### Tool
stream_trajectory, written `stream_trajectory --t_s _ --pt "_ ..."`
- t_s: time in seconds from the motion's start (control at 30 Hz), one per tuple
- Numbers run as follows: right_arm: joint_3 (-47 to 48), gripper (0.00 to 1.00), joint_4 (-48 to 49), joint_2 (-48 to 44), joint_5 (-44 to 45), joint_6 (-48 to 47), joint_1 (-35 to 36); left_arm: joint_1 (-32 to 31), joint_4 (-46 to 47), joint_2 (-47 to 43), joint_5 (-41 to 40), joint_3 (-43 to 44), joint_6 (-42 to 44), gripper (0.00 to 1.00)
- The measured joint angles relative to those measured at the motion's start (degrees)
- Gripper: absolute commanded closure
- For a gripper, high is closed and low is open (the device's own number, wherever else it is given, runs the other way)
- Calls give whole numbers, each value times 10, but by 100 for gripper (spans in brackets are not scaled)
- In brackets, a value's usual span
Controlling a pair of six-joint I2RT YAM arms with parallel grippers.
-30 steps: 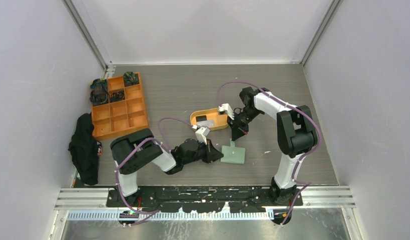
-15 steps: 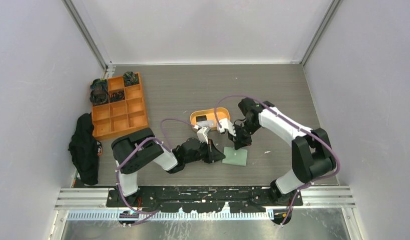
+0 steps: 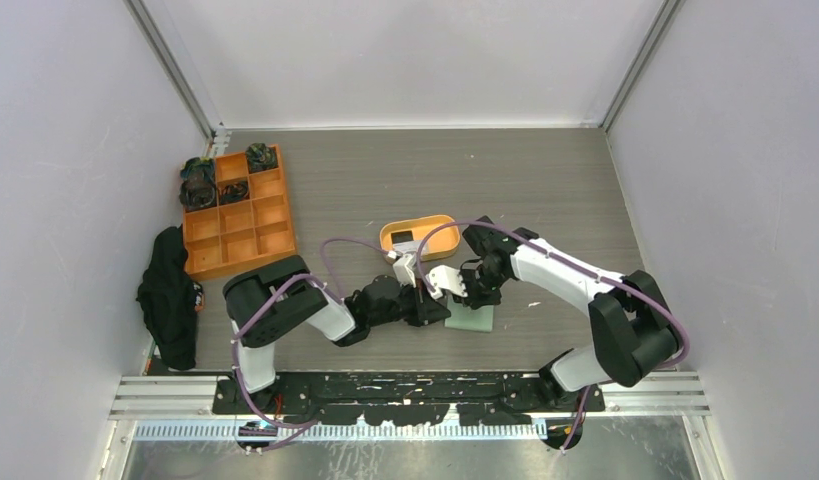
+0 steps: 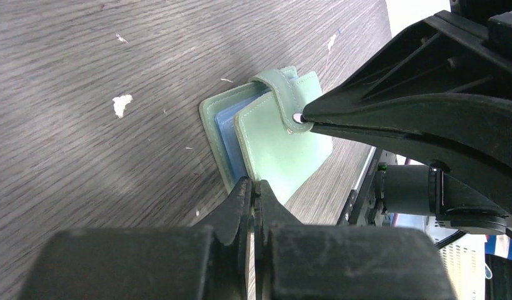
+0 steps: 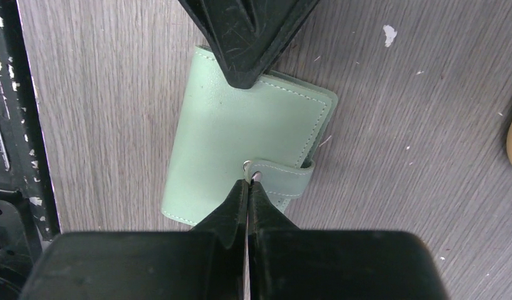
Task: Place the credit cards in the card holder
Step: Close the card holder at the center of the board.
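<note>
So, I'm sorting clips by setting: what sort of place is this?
Probably a lab robot cell: plain white walls box in a grey table, the left arm and right arm are bolted to a rail at its near edge, and props like the orange grid organiser look staged.

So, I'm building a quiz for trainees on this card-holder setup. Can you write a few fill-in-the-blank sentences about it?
The card holder is coloured ___.
The left gripper and right gripper both have their jaws ___.
The orange oval ___ lies beyond the holder.
Missing words: green, shut, tray.
</note>
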Motion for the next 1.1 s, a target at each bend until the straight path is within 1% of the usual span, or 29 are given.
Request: stream_trajectory --t_s 1.1 --pt "-42 99 34 -47 66 7 64 2 6 9 18 4 -13 100"
